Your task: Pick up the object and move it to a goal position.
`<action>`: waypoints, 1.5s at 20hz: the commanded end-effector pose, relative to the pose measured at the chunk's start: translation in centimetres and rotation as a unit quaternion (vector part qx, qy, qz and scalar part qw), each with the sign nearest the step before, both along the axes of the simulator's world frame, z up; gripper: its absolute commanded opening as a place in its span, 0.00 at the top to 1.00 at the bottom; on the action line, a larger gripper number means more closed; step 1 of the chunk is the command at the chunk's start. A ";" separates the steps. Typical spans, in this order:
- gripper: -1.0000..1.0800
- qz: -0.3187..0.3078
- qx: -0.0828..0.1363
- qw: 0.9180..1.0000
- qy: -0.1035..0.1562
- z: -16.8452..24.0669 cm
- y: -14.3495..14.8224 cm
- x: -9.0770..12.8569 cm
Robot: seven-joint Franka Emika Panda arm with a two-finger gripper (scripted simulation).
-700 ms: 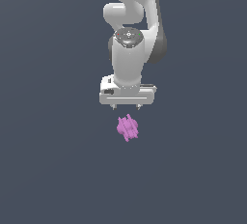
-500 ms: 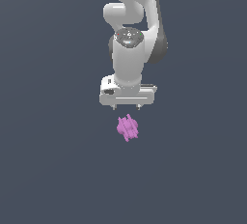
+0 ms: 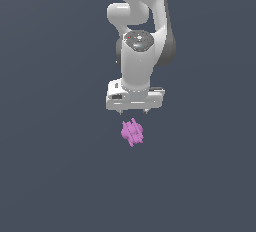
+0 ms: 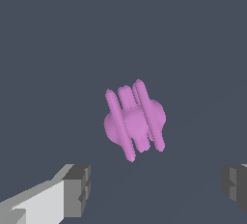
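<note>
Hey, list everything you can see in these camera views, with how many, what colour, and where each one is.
object: one, bright pink-purple, lying on the dark surface just below the gripper in the exterior view; in the wrist view it sits ahead of the two fingers, touching neither.
surface: one, plain dark grey-blue, filling the background of both views.
arm: one, white with dark joints, coming down from the top of the exterior view.
gripper: one, white body with grey fingertip pads, above the object; jaws spread wide and holding nothing.
</note>
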State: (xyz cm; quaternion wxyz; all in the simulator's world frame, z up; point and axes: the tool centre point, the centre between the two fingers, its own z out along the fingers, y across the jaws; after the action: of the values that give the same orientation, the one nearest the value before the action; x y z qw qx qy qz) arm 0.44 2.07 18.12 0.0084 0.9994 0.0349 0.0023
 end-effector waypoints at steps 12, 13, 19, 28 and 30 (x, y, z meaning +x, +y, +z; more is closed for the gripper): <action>0.04 0.059 0.001 0.998 0.002 -3.2 0.0 0.7; 0.04 0.068 0.002 0.998 0.002 -3.7 0.0 0.8; 0.04 0.123 0.005 0.992 0.003 -6.7 0.0 1.3; 0.04 0.163 0.008 0.987 0.004 -9.0 0.1 1.6; 0.04 0.164 0.008 0.986 0.004 -9.1 0.1 1.6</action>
State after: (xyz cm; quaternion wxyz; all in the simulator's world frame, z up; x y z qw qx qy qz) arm 2.00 2.15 9.14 0.0001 0.9806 0.1962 -0.0005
